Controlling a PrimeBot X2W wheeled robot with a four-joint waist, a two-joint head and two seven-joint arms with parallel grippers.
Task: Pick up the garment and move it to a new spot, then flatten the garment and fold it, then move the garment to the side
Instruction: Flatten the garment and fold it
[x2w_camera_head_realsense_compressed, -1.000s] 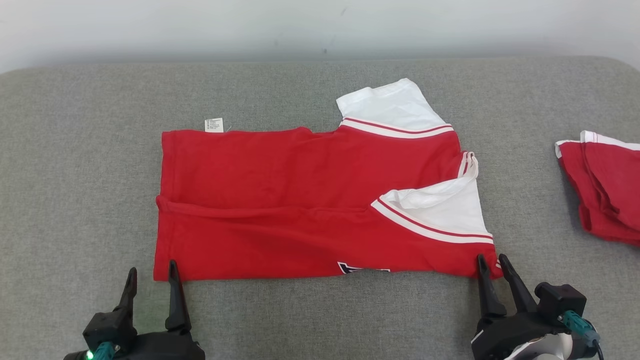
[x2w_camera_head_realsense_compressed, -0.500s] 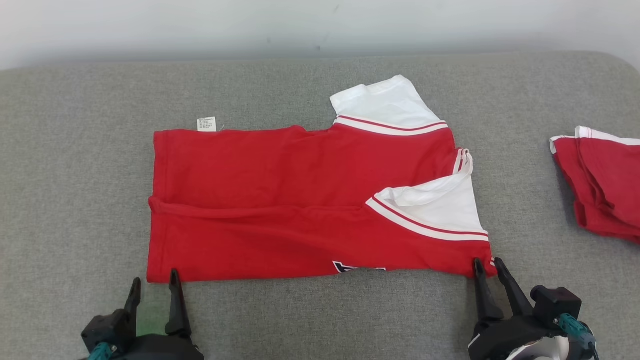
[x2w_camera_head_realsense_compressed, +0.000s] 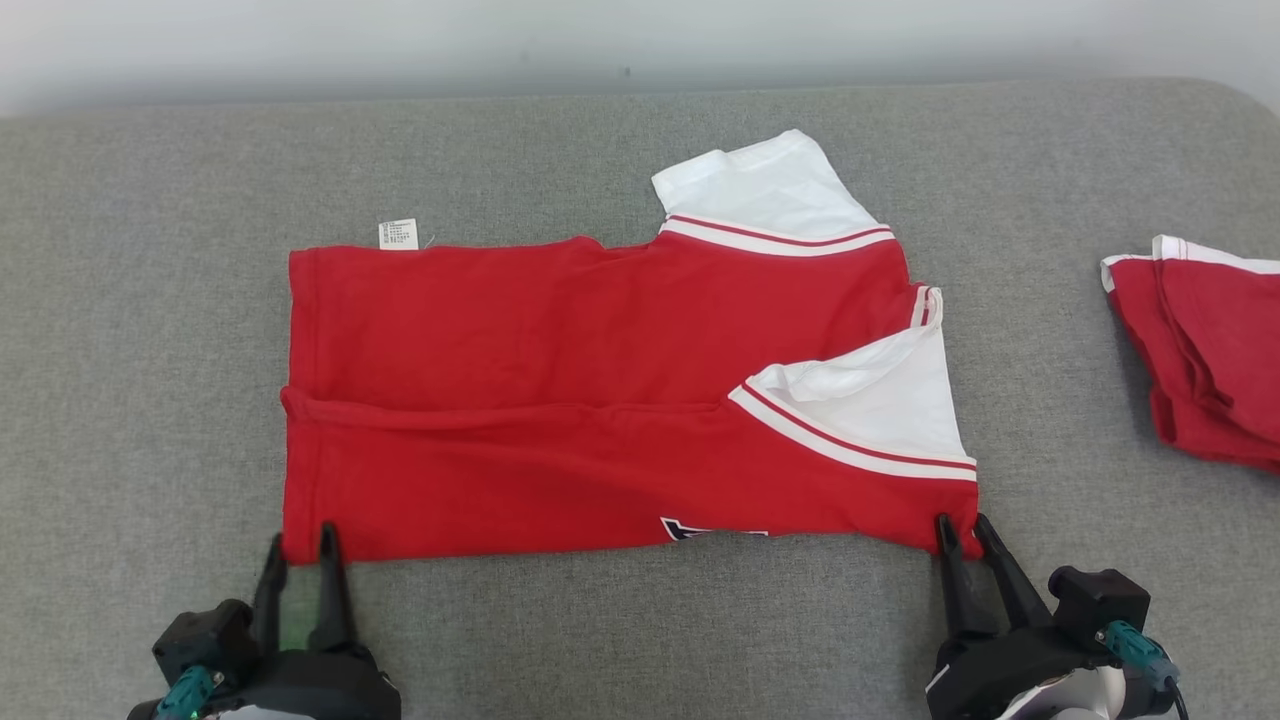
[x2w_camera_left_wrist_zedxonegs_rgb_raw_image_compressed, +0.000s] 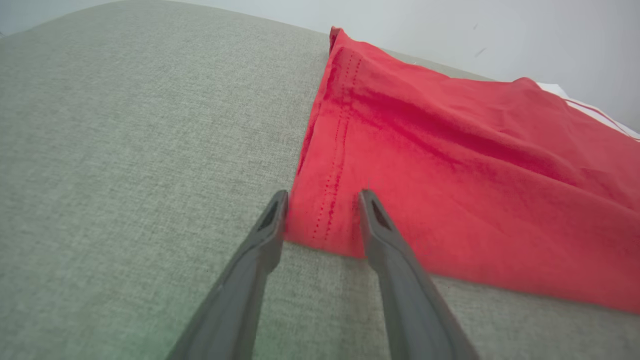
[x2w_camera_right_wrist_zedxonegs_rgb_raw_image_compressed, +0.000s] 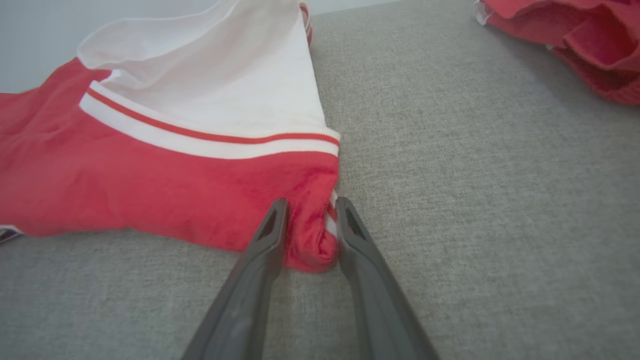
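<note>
Red cloth garment (x2w_camera_head_realsense_compressed: 560, 400) flat; left jaws apart astride stitched hem (x2w_camera_left_wrist_zedxonegs_rgb_raw_image_compressed: 327, 210), right jaws straddle bunched corner (x2w_camera_right_wrist_zedxonegs_rgb_raw_image_compressed: 311, 235).

The grey fabric surface (x2w_camera_head_realsense_compressed: 150, 300) bears a red-and-white garment (x2w_camera_head_realsense_compressed: 550, 400) and, far right, a second garment (x2w_camera_head_realsense_compressed: 1210, 370).

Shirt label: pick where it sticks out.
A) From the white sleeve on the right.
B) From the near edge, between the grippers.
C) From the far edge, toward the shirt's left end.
C: the small white label pokes out past the far edge of the shirt, near its left end.
</note>
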